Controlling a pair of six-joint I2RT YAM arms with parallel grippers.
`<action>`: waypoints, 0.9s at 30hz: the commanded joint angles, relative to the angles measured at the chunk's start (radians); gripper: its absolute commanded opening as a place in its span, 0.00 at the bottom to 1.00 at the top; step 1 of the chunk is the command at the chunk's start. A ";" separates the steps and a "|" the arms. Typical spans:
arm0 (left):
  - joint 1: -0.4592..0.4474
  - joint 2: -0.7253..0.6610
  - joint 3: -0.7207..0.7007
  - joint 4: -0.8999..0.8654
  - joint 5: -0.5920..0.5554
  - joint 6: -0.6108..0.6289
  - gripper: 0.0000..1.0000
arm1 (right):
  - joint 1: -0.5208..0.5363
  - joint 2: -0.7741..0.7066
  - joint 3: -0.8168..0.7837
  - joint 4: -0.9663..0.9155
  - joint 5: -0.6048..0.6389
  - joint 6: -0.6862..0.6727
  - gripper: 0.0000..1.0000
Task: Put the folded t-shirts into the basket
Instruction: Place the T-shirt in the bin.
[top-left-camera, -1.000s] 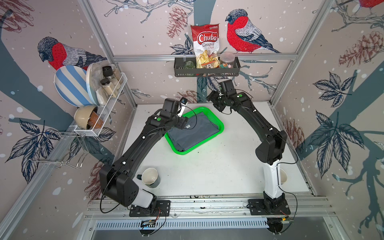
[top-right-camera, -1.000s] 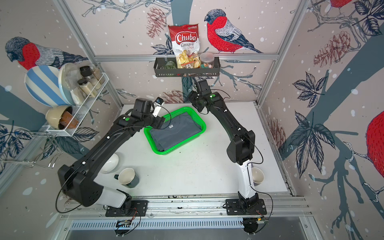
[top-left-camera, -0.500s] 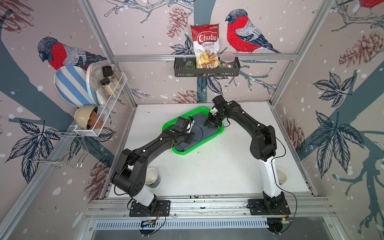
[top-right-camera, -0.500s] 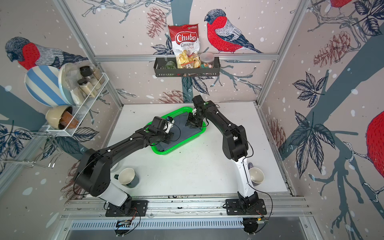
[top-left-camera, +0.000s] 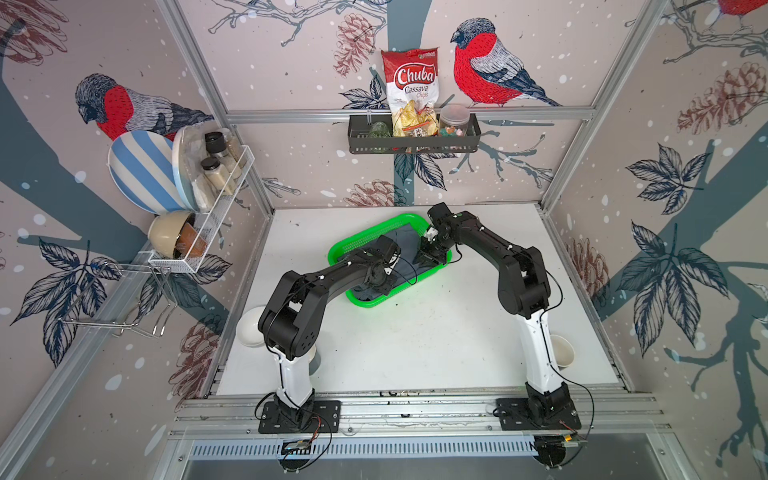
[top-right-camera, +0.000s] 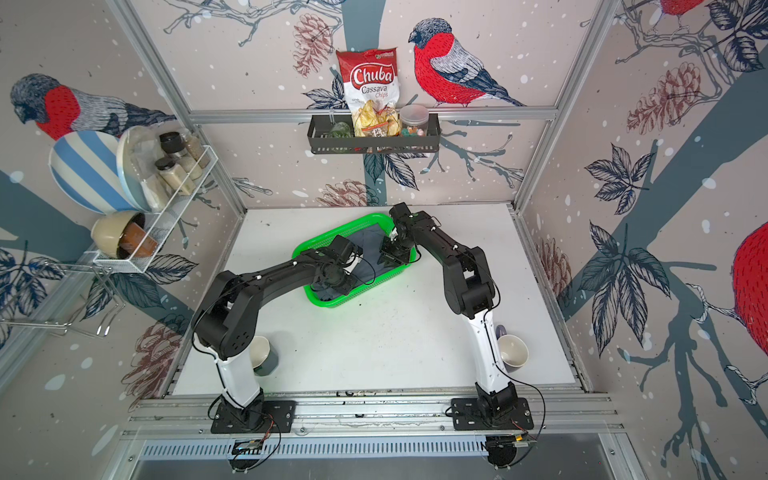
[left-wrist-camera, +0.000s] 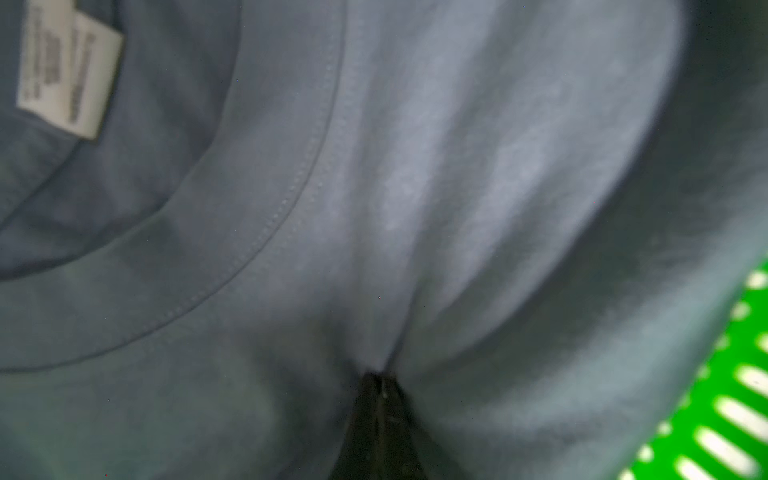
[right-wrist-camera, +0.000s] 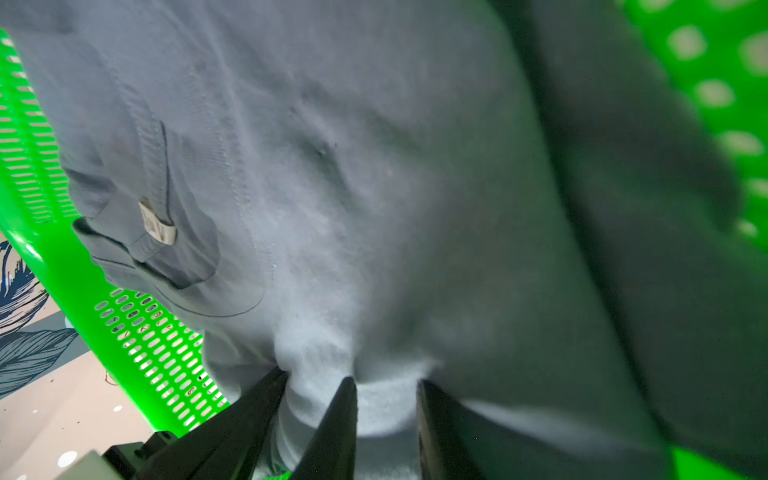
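1. Basket (top-left-camera: 361, 301) (top-right-camera: 332, 303): green, perforated, standing on the white counter (top-left-camera: 415, 340) rear of centre and turned askew to the counter's edges.
2. Grey-blue t-shirt (top-left-camera: 406, 245) (top-right-camera: 368, 245): lies inside the basket, within the rim in both top views. The cloth is rumpled rather than flat. It is the only shirt showing, and what lies beneath it cannot be told.
3. Left arm (top-left-camera: 332, 276) reaches from the near left over the basket's near half. The left fingers (left-wrist-camera: 380, 415) are clenched fully together with a pucker of the grey-blue t-shirt caught at their tips. Creases fan out from that pinch. The collar seam and a white neck tag (left-wrist-camera: 66, 75) show in the same wrist view.
4. Right arm (top-left-camera: 486, 241) bends down over the basket's far right corner. The right fingers (right-wrist-camera: 249, 424) are part open over the same shirt. The cloth bulges between them, and they do not meet.
5. In both wrist views the basket's slotted green wall (left-wrist-camera: 731, 415) (right-wrist-camera: 62, 257) lies just beside the cloth.
6. Surroundings: a black shelf (top-left-camera: 415, 143) on the back wall holds a chips bag (top-left-camera: 409, 91). One white bowl (top-left-camera: 251, 328) sits by the left arm's base and a mug by the right arm's base. All are well apart from the basket.
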 joint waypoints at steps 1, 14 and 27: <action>0.000 -0.004 0.010 -0.128 -0.079 0.019 0.00 | -0.033 -0.040 -0.070 -0.038 0.122 0.097 0.28; 0.002 -0.413 0.018 0.021 -0.076 0.021 0.52 | -0.118 -0.507 -0.648 0.362 0.145 0.395 0.46; 0.183 -0.548 -0.464 0.619 -0.365 -0.238 0.96 | 0.012 -0.573 -0.410 0.270 0.214 0.163 1.00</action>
